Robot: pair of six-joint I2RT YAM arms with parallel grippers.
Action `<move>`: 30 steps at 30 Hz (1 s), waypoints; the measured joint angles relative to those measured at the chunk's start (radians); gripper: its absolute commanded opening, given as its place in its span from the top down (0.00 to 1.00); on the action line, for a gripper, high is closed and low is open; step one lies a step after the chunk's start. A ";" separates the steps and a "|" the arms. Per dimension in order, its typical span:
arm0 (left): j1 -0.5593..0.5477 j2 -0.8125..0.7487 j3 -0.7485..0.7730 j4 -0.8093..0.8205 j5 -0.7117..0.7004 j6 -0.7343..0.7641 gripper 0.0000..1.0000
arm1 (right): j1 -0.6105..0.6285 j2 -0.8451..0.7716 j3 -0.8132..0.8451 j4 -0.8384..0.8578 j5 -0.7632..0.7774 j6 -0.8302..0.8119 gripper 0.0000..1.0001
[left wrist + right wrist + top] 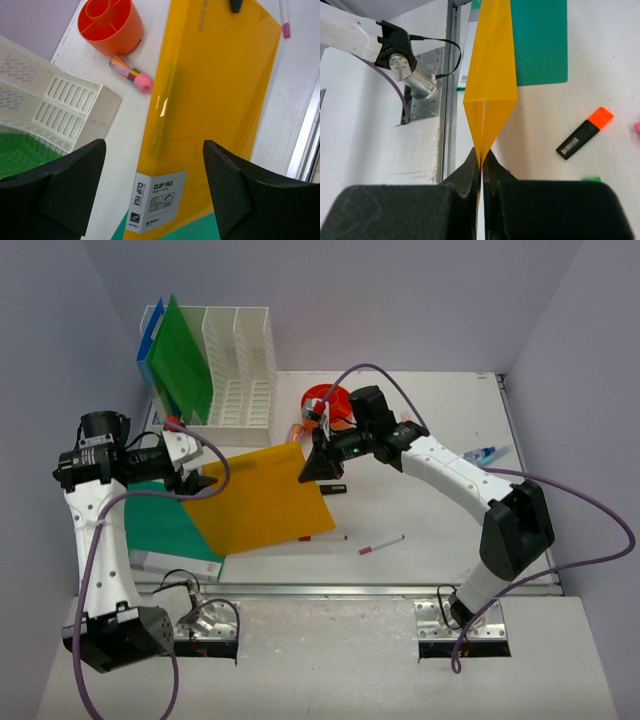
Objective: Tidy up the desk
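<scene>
A yellow clip file [262,500] is held above the white desk [440,530], tilted. My right gripper [312,472] is shut on its far corner; in the right wrist view the file's edge [490,80] is pinched between the fingers. My left gripper [203,483] is open at the file's left end; in the left wrist view the file's label [156,199] lies between the two spread fingers [67,185], not touched. A teal file [160,525] lies on the desk under the yellow one.
A white slotted rack [240,370] holds green and blue files [180,360] at the back left. An orange pen cup [330,405], an orange-capped black marker [585,132], a red-tipped pen, a pink-tipped pen [380,544], a striped pink-capped marker [132,75] and a blue item [480,454] lie around.
</scene>
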 measured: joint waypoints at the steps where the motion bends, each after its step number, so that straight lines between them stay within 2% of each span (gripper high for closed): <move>1: -0.024 -0.030 -0.009 -0.006 -0.017 0.003 0.23 | 0.000 -0.004 0.007 -0.020 0.000 -0.021 1.00; 6: -0.103 -0.127 -0.024 -0.029 -0.097 -0.003 0.22 | 0.002 -0.013 0.058 -0.107 0.002 -0.120 1.00; 17: -0.269 -0.184 -0.069 -0.034 -0.259 -0.076 0.21 | 0.102 -0.063 0.139 -0.256 0.046 -0.350 1.00; 21: -0.287 -0.175 -0.078 -0.034 -0.281 -0.110 0.25 | 0.131 -0.087 0.140 -0.299 0.063 -0.404 1.00; 30: -0.386 -0.148 -0.140 -0.031 -0.327 -0.158 0.51 | 0.164 -0.091 0.187 -0.380 0.122 -0.504 1.00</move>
